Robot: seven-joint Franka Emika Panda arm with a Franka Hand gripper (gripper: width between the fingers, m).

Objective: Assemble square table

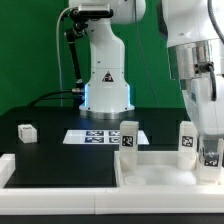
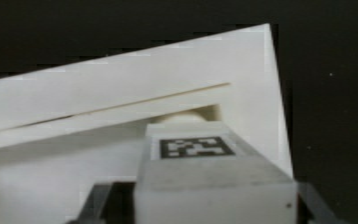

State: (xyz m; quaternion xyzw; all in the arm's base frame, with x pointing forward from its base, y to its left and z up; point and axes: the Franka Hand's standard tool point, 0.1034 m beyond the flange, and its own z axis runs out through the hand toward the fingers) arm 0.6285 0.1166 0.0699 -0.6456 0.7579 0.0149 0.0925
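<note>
The white square tabletop (image 1: 160, 168) lies at the exterior view's front right. Two tagged white legs stand on it, one at its left corner (image 1: 128, 135) and one further right (image 1: 187, 140). My gripper (image 1: 210, 138) reaches down at the tabletop's right end, shut on a third tagged leg (image 1: 211, 154). In the wrist view the gripper (image 2: 208, 206) clamps this leg (image 2: 197, 150) between its dark fingers (image 2: 105, 205), right over a corner of the tabletop (image 2: 87, 100). A fourth leg (image 1: 26, 131) lies loose on the black table at the left.
The marker board (image 1: 100, 136) lies flat in front of the robot base (image 1: 105, 85). A long white border rail (image 1: 55, 170) runs along the front, touching the tabletop's front side. A green backdrop stands behind.
</note>
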